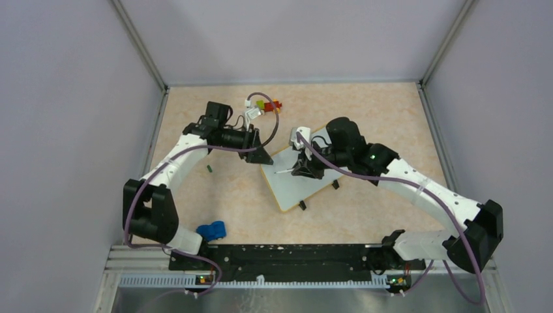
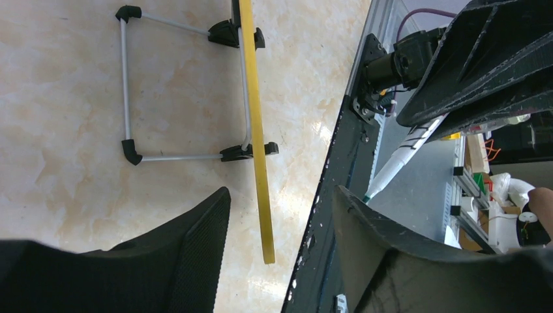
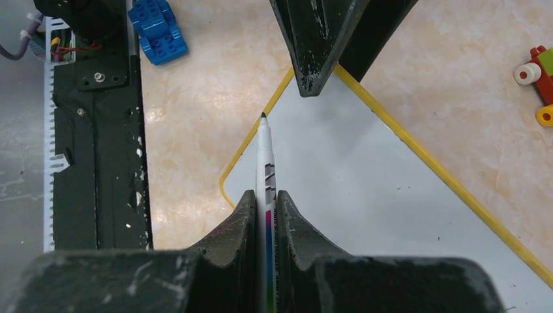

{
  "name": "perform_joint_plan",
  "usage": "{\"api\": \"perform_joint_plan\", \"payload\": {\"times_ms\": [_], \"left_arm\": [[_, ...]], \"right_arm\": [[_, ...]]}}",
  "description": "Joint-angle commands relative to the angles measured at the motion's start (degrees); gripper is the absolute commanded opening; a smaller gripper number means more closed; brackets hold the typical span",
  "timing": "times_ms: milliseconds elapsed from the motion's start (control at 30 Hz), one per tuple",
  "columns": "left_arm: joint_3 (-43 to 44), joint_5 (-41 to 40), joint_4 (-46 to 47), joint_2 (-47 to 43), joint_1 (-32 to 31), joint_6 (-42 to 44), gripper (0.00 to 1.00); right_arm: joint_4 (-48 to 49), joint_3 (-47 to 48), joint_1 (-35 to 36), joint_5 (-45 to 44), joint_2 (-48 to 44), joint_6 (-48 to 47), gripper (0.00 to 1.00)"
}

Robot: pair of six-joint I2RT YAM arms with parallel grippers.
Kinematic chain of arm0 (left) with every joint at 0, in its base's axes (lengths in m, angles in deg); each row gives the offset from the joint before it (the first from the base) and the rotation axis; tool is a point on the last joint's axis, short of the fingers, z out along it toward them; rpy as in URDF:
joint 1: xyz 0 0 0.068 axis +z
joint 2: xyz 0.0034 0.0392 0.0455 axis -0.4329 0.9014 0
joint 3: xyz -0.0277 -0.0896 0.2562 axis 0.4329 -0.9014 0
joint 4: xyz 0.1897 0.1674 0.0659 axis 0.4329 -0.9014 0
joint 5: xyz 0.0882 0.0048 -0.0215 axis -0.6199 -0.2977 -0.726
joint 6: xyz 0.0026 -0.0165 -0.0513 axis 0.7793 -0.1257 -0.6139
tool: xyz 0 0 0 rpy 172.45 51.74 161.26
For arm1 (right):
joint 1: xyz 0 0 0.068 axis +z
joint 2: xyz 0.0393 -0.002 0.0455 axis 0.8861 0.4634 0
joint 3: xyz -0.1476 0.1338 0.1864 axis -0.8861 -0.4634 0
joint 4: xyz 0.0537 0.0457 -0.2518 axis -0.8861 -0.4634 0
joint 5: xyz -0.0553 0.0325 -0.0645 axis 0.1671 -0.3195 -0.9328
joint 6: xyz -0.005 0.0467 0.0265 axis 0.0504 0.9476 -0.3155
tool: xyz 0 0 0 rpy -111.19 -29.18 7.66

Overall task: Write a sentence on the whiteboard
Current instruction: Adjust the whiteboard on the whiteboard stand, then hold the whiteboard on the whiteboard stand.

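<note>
Marker [image 3: 266,156], slim white plastic, pinched in right gripper [image 3: 266,202]; left gripper [image 2: 282,192] open at yellow-rimmed whiteboard [image 3: 339,169].

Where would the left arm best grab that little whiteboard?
By its thin yellow rim, at the corner facing the left gripper, coming in edge-on from the side with a finger on each face. The whiteboard is a flat panel leaning on a wire stand, so probably only its edge fits the jaws, and the right gripper holds the marker over its face.
</note>
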Motion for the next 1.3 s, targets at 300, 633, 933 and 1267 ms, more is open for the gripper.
{"api": "perform_joint_plan", "payload": {"times_ms": [300, 633, 933, 1267], "left_arm": [[8.11, -0.67, -3.27, 8.28, -2.4, 4.62, 0.31], [12.34, -1.1, -5.96, 12.03, -3.35, 7.05, 0.14], [14.43, -2.49, -8.74, 14.08, -5.96, 10.5, 0.01], [18.89, -0.57, -14.1, 14.17, -4.01, 11.85, 0.35]], "right_arm": [[4.96, -0.26, 1.48, -1.17, 2.1, -4.25, 0.0], [6.21, -0.88, 1.44, -1.55, 3.59, -5.65, 0.0], [6.24, -1.62, 1.44, -1.52, 2.98, -6.0, 0.0], [9.47, -2.39, 1.52, -7.5, 2.85, -4.52, 0.0]]}}
